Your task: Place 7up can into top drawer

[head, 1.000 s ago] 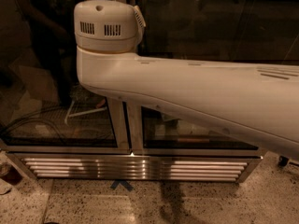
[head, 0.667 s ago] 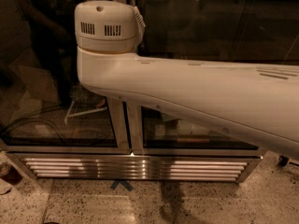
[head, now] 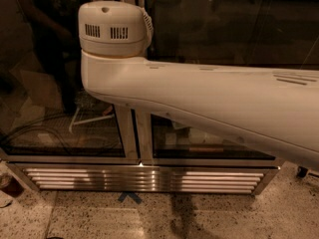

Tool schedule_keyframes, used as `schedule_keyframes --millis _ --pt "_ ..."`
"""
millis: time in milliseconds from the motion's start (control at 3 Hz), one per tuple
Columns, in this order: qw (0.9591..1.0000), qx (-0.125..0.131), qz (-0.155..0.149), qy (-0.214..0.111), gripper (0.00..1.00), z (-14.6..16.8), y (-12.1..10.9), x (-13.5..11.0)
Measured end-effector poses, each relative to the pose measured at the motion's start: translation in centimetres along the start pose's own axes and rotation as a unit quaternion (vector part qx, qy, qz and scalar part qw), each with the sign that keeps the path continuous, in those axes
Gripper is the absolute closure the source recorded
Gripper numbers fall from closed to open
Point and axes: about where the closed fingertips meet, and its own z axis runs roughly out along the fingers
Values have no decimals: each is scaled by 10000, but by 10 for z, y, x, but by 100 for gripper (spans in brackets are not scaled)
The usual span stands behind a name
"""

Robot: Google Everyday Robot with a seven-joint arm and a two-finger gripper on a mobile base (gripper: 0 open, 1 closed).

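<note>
Cream-white arm, dark glass doors, silver striped grille, beige speckled floor bearing a blue mark.

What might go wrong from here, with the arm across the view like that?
The arm blocks much of the view, and the claw is mostly hidden; neither can nor drawer shows, so any move would be made blind. The glass doors stand behind the arm, so a wide swing might strike them.

My white arm stretches across a glass-fronted cabinet above a slatted grille, its gripper mostly hidden.
</note>
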Motion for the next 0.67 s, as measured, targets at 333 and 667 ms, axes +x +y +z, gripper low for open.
schedule_keyframes --millis 333,667 --pt "10000 0 0 0 13 0 0 0" --pt "10000 0 0 0 0 0 0 0"
